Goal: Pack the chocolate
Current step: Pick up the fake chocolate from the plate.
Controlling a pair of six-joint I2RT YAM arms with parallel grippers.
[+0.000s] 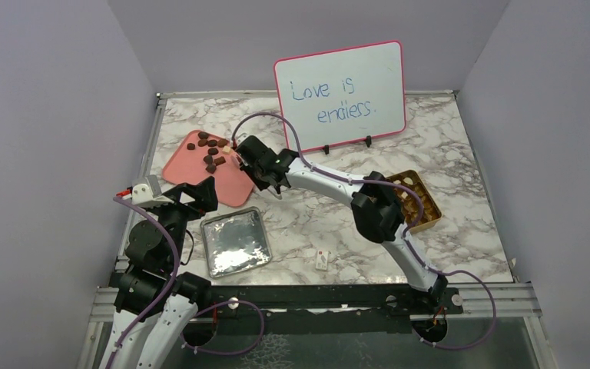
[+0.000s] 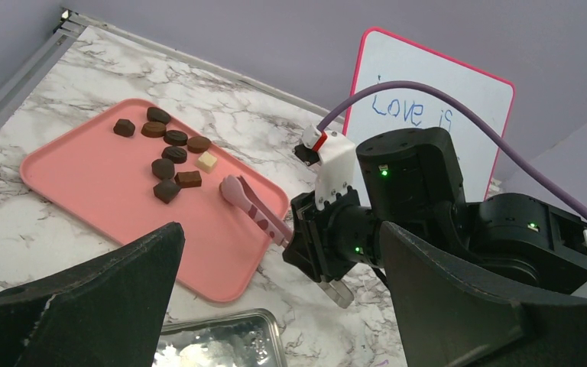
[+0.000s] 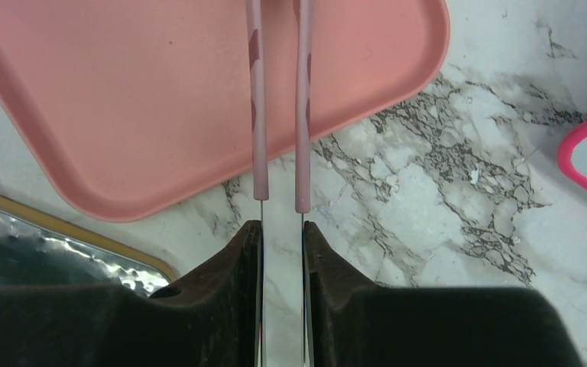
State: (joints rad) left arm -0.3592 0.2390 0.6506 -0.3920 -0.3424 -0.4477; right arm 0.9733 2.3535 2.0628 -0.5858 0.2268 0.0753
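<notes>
Several pieces of chocolate (image 1: 211,150) (image 2: 168,149), mostly dark brown and one pale (image 2: 208,160), lie on the far part of a pink tray (image 1: 230,188) (image 2: 99,191) (image 3: 122,99). My right gripper (image 1: 257,165) (image 2: 329,245) (image 3: 281,225) is shut on pink tongs (image 2: 256,206) (image 3: 257,115), its fingers pressed against the two metal arms. The tong tips reach over the tray, close to the chocolate, with nothing between them. My left gripper (image 1: 200,196) (image 2: 281,229) is wide open and empty, near the tray's front edge.
A gold box (image 1: 415,201) with compartments sits at the right, partly behind the right arm. A silver foil tray (image 1: 234,241) (image 2: 222,340) (image 3: 53,237) lies in front of the pink tray. There is a small white tag (image 1: 323,260) at the front and a whiteboard (image 1: 340,96) (image 2: 428,99) at the back.
</notes>
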